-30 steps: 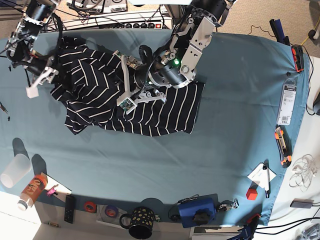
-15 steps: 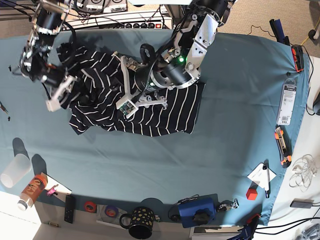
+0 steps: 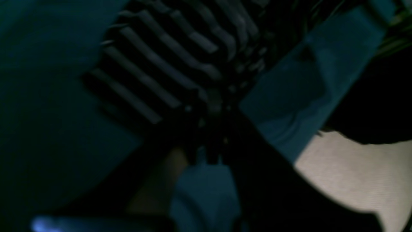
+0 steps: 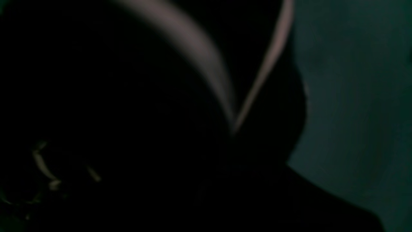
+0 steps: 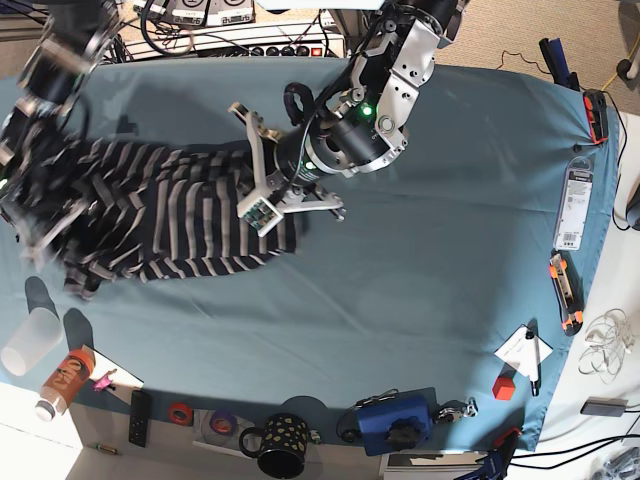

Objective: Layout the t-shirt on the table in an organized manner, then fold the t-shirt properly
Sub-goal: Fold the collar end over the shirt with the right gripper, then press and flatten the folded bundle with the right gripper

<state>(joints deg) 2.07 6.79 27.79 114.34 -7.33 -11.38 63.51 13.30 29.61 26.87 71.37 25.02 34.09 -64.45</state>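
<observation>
The t-shirt (image 5: 170,215), dark with thin white stripes, is stretched in a motion-blurred band across the left half of the teal table (image 5: 450,200). My left gripper (image 5: 258,205) is nearly shut above its right end. In the left wrist view the striped t-shirt (image 3: 167,54) bunches below the gripper (image 3: 210,106), over the table cloth (image 3: 289,87). My right gripper (image 5: 40,235), blurred at the table's left edge, holds the other end. The right wrist view is nearly filled by the dark t-shirt (image 4: 199,51), with the table (image 4: 354,96) beside it; the fingers are hidden.
Along the front edge stand a white cup (image 5: 30,340), an orange bottle (image 5: 65,380), tape rolls (image 5: 180,412), a dotted black mug (image 5: 283,443) and a blue box (image 5: 395,420). A packaged tool (image 5: 575,205), an orange cutter (image 5: 565,292) and a red block (image 5: 503,386) lie at the right.
The right arm swung left and down, dragging the shirt with it. The crumpled heap has become a stretched band. The left gripper has nearly shut above the shirt's right end.
</observation>
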